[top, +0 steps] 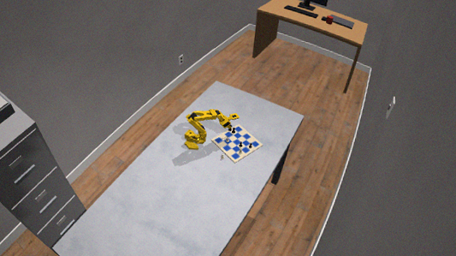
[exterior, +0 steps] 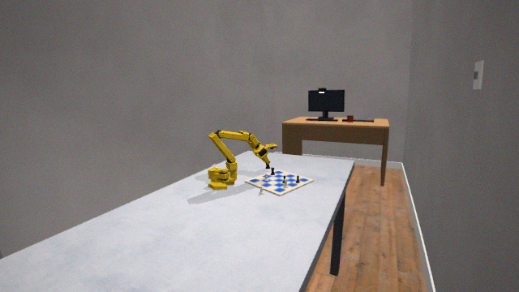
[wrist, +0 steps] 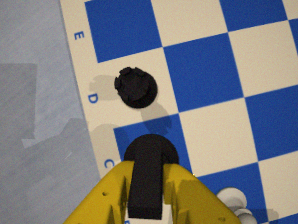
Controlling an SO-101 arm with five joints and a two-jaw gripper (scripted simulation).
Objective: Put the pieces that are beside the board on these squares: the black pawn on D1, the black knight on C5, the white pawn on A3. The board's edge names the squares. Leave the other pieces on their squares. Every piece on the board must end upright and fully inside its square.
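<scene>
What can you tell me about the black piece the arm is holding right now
The black piece is dark, matte and narrow-topped seen from above. It is clamped between the two yellow fingers of the gripper, over the board's C row near its lettered edge. Whether it touches the board cannot be told.

High far top view, distant table-level exterior, close downward wrist view — all sharing the chessboard (top: pixel 237 143).
</scene>
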